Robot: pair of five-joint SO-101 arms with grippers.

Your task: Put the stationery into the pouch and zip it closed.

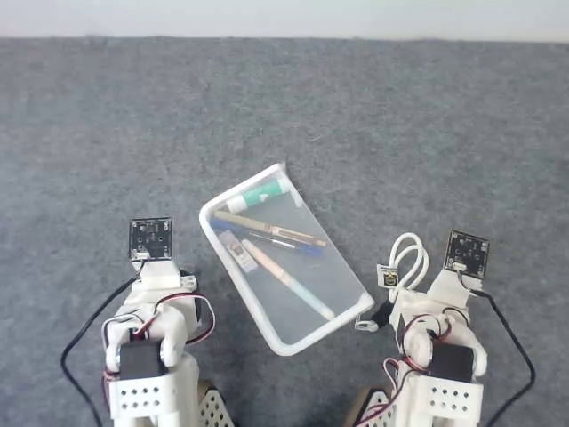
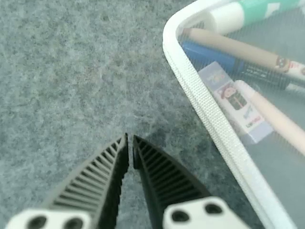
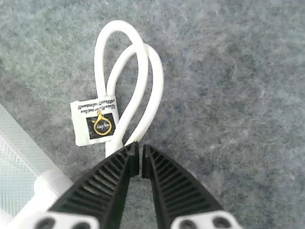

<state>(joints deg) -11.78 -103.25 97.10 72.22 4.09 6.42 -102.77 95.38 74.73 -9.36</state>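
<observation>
2 tools rest with tips together: the left tool over the grey felt desk just beside the pouch rim, the right tool at the base of a white cord loop. The clear, white-edged pouch lies mid-desk, holding pens, an eraser and a green-and-white stick. On the side toward the pouch the loop carries a white tag with a gold ring emblem, its print unreadable. A pale wall runs at 12 o'clock.

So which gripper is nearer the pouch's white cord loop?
Right. The right gripper sits at the base of the cord loop; the left gripper is beside the pouch, on its opposite side.
</observation>
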